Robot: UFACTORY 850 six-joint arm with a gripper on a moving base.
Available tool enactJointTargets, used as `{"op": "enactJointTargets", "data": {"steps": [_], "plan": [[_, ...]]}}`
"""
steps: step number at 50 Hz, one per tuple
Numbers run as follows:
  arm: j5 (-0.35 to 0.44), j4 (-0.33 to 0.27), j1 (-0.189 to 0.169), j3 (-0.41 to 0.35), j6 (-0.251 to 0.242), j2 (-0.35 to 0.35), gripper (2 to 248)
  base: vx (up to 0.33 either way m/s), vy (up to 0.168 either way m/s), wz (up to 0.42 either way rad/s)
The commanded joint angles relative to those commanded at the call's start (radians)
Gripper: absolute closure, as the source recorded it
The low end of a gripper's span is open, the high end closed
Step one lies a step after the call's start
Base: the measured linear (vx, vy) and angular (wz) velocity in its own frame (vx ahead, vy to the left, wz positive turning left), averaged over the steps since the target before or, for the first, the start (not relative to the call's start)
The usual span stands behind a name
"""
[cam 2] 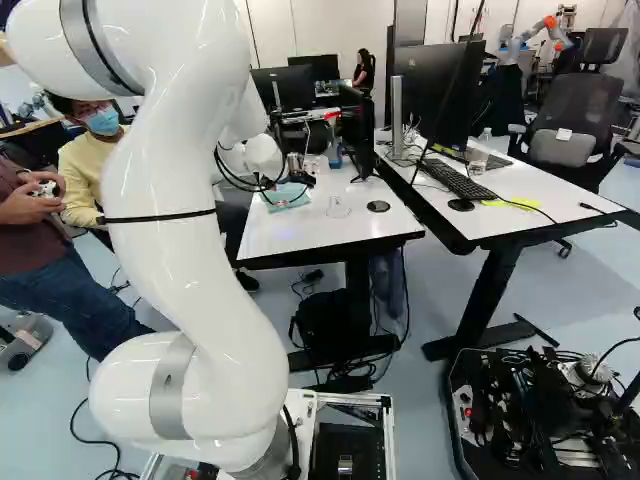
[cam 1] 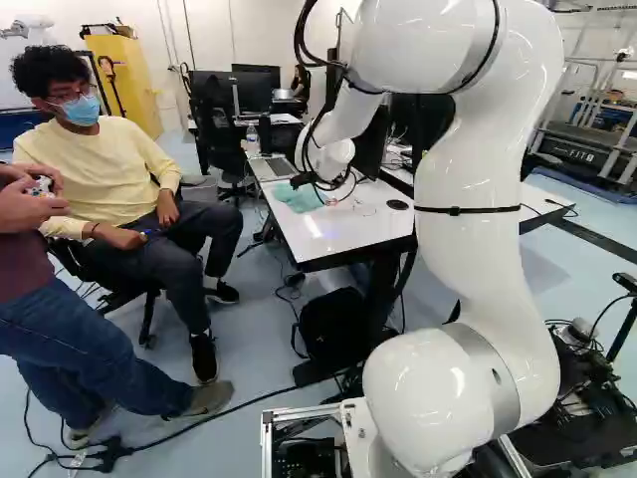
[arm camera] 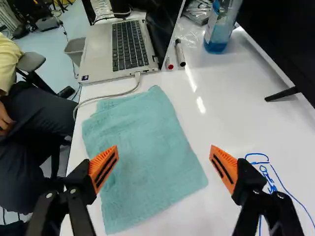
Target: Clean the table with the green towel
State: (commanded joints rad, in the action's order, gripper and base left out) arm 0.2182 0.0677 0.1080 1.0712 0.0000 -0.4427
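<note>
The claw is small and dark in both base views, and the white arm covers part of the desk. In the wrist view, one finger hides a bit of the towel's left edge; the other partly covers blue scribbles, which run out of sight. I can't tell whether the fingertips touch anything below.

The claw is wide apart, holding nothing. The green towel lies spread on the desk close to its left edge, between the fingers as seen from the wrist and reaching ahead of them, its far left corner creased and layered. The scribbles are to the towel's right.

A pale cable runs along the towel's far end, in the way there, to an open laptop just beyond. Past the towel come two markers, then a bottle of blue liquid; a monitor stands toward the right edge.
</note>
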Motion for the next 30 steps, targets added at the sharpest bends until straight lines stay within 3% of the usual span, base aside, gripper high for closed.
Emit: {"op": "enactJointTargets", "data": {"steps": [30], "plan": [[0.000, 0.000, 0.000, 0.015, 0.000, -0.055, 3, 0.000, 0.000, 0.000]]}}
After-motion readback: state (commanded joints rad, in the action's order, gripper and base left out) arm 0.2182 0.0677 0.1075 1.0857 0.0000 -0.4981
